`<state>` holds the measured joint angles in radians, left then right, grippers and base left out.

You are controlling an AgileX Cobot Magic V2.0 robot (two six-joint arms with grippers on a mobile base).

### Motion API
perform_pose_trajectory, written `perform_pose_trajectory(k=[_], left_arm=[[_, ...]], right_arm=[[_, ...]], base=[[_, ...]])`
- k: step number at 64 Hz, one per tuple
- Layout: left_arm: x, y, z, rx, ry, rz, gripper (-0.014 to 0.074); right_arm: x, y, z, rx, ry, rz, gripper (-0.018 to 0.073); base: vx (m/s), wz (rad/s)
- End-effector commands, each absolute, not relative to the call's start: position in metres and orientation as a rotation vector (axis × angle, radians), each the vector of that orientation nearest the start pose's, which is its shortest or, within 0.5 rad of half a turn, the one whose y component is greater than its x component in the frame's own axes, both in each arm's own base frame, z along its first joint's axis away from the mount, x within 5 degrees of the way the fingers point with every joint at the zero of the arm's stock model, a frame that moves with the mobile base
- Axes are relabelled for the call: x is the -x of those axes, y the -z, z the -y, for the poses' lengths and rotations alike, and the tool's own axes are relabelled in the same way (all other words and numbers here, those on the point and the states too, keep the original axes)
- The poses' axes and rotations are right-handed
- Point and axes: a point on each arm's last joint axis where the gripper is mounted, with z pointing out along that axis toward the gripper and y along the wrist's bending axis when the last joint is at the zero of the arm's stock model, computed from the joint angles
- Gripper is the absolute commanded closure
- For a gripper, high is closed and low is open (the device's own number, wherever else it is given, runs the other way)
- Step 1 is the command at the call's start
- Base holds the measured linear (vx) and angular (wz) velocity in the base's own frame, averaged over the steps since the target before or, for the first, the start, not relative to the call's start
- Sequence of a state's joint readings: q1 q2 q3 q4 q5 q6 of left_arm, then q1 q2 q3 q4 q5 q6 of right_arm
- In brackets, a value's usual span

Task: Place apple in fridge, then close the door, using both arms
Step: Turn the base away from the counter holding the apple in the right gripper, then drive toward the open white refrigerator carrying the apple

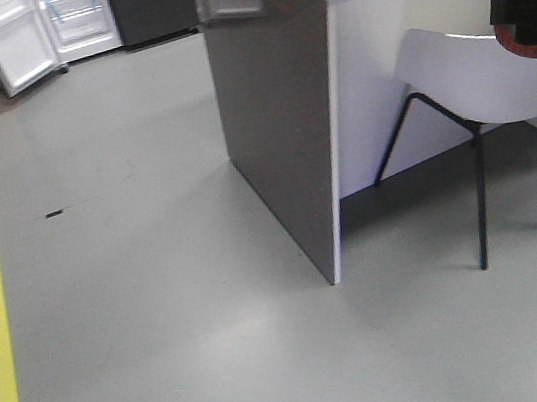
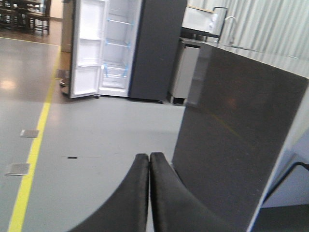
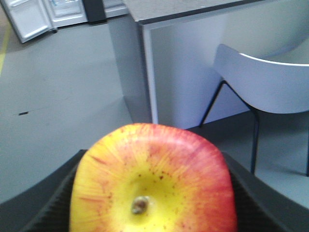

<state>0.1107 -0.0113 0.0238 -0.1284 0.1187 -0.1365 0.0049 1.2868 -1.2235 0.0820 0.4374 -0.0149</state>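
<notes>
Fridge [image 2: 120, 53] far left, door [image 2: 88, 48] seemingly left of it; chair [image 1: 488, 77] before counter [image 1: 275, 109]; apple [image 3: 154, 169] in right claw [image 3: 154, 210].

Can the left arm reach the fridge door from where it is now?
Probably not yet. The door stands open far across the floor, well beyond the left gripper, whose fingers are shut. The floor between looks free.

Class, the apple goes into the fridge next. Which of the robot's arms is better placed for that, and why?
Right. The right gripper is shut on the apple, while the left gripper is shut and empty. The fridge stands open across the floor, leaving the left arm free for the door.
</notes>
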Motion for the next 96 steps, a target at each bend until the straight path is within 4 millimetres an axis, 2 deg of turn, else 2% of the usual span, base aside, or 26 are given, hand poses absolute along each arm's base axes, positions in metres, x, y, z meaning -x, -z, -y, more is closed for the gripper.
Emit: perform_pose_trajectory(k=[1,54,96], left_arm=[[-0.0563,-0.1934,-0.0057,0.292,0.136,-1.521,0.0602],[-0.0563,-0.1934,-0.0057,0.292,0.136,-1.521,0.0602],[-0.0566,-0.1933,-0.0035,0.263,0.166,-1.529,0.0602]], right_arm=[[-0.2851,-0.4222,-0.0028,-0.031,-0.067,-1.843,0.0552],[-0.2851,-0.4222,-0.0028,-0.031,-0.067,-1.843,0.0552],[-0.2851,-0.4222,-0.0028,-0.031,-0.067,-1.843,0.0552]], base=[[0.0,0.36],[0.03,0.4],[0.09,0.24]])
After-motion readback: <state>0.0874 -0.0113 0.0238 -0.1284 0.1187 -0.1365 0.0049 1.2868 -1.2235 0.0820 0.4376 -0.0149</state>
